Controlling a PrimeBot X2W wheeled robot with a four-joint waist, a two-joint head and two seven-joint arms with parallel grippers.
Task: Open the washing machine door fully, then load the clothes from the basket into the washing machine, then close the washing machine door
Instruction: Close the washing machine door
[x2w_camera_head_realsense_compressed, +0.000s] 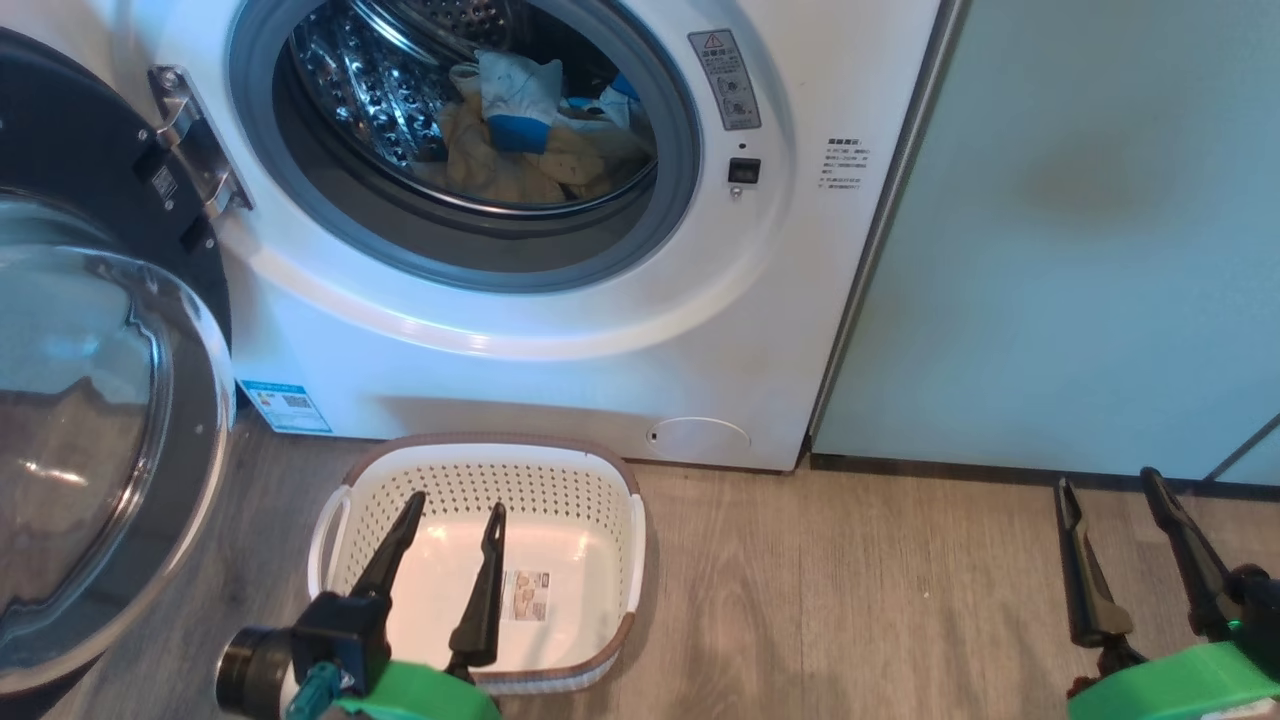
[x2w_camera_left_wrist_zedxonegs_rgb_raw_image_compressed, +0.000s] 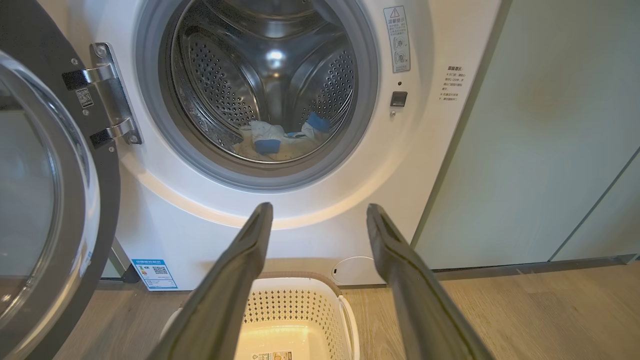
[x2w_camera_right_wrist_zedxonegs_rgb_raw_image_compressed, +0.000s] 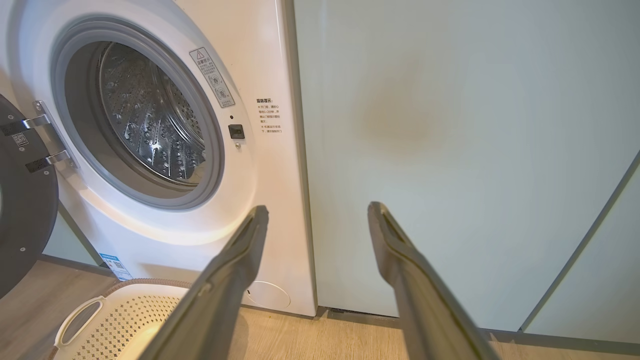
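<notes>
The white washing machine (x2w_camera_head_realsense_compressed: 560, 370) stands in front of me with its door (x2w_camera_head_realsense_compressed: 90, 420) swung wide open to the left, glass bowl facing out. Pale yellow clothes (x2w_camera_head_realsense_compressed: 520, 150) with blue trim lie inside the drum, also seen as clothes (x2w_camera_left_wrist_zedxonegs_rgb_raw_image_compressed: 280, 140) low in the drum. On the floor before the machine sits the cream basket (x2w_camera_head_realsense_compressed: 480, 480), holding nothing but a paper label. My left gripper (x2w_camera_head_realsense_compressed: 455, 505) hangs open over the basket, nothing between its fingers. My right gripper (x2w_camera_head_realsense_compressed: 1110, 485) is open at the lower right, above bare floor.
Pale green cabinet panels (x2w_camera_head_realsense_compressed: 1080, 230) stand to the right of the machine. Wood-look floor (x2w_camera_head_realsense_compressed: 850, 600) stretches between the basket and my right gripper. The open door takes up the left side.
</notes>
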